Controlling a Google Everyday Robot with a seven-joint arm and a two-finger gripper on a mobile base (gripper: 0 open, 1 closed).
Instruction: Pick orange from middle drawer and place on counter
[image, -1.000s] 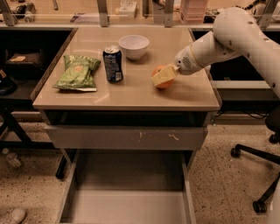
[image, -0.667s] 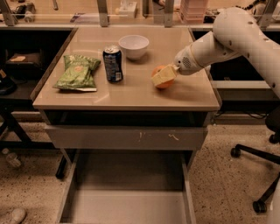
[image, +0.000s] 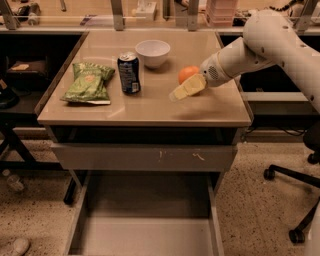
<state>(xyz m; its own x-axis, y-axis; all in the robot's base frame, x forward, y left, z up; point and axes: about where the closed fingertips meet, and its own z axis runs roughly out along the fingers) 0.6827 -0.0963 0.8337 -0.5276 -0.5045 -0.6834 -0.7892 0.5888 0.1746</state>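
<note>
My gripper (image: 181, 92) hangs over the right part of the counter (image: 125, 107), with the orange (image: 188, 73) just behind it. It is open and has let go of the fruit. A white bowl (image: 152, 52), soda can (image: 129, 73) and green chip bag (image: 90, 82) share the glossy beige top. Below, the middle drawer (image: 145, 235) stands open above speckled floor (image: 260, 210), with a chair base (image: 295, 200) on the right.
</note>
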